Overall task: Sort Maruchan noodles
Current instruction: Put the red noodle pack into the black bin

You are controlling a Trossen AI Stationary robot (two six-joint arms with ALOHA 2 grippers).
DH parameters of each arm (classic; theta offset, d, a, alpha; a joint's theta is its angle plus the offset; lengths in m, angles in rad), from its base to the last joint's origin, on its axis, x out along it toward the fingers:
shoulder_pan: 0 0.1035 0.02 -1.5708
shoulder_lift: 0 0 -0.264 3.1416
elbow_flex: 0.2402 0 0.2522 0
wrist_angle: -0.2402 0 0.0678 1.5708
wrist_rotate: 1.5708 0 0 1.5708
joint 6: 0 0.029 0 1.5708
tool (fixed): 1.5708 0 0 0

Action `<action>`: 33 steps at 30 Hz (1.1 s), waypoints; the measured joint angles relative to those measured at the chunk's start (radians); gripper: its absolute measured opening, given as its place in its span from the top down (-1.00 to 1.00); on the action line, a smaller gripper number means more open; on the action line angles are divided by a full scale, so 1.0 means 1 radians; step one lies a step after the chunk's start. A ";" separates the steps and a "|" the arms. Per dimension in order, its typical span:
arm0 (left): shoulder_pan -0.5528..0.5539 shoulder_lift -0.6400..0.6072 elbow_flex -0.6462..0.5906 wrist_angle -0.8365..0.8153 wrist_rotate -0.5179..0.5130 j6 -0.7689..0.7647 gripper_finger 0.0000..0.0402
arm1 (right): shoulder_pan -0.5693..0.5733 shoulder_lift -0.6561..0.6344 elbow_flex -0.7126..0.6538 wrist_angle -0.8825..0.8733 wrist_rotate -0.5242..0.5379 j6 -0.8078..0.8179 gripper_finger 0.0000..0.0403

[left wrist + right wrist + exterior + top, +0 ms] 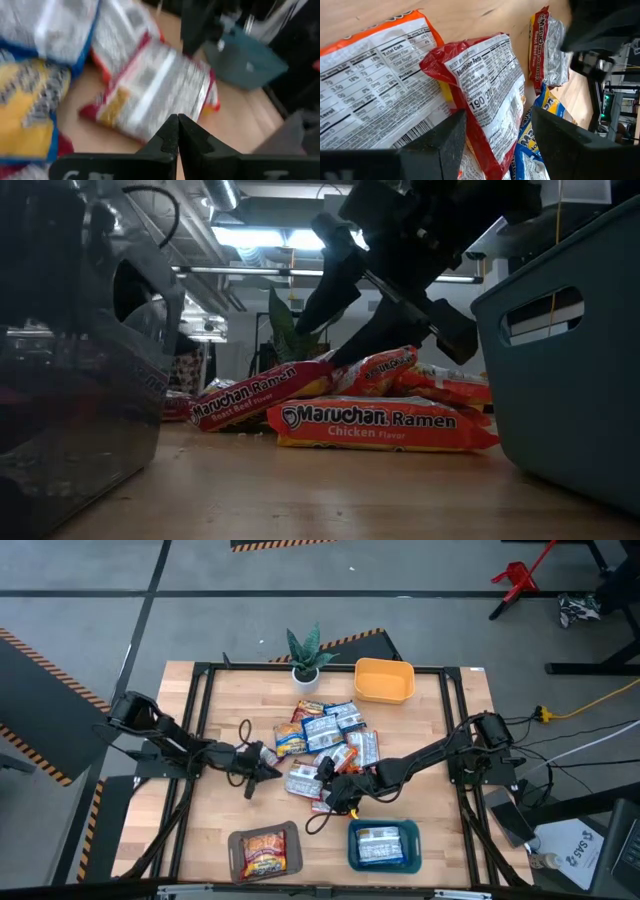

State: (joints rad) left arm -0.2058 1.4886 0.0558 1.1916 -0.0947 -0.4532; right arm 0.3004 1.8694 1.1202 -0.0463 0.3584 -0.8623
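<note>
Two hands flank the Maruchan noodles [325,745] piled mid-bench. The right hand [335,798], fingers spread, hangs over a red-edged packet [487,95] at the pile's near edge, nearest it. The left hand [268,772], pressed together and empty, is moving just beside the pile's left edge.

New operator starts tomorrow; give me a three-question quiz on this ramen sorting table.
1. True or false: the left gripper is shut and holds nothing.
2. The right gripper is: A) shut on a tray, B) open around a red-edged packet, C) parked off the table.
3. Fill in: the teal tray holds a packet, the brown tray holds another, and the yellow tray beside the plant is ____.

Key: 1 true; 2 B; 3 empty.
</note>
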 joint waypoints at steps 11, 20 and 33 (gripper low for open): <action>-0.002 0.018 0.161 -0.256 -0.043 0.143 1.00 | 0.000 0.000 0.000 0.001 0.015 0.001 -0.05; -0.034 0.133 0.164 -0.240 -0.111 0.123 1.00 | 0.000 0.000 0.000 0.002 0.016 0.001 -0.05; -0.052 0.242 0.167 -0.162 -0.151 0.110 1.00 | 0.000 0.000 0.001 -0.006 0.015 -0.001 -0.05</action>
State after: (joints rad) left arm -0.2577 1.7306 0.2226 1.0294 -0.2459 -0.3428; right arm 0.3004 1.8690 1.1210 -0.0519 0.3737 -0.8634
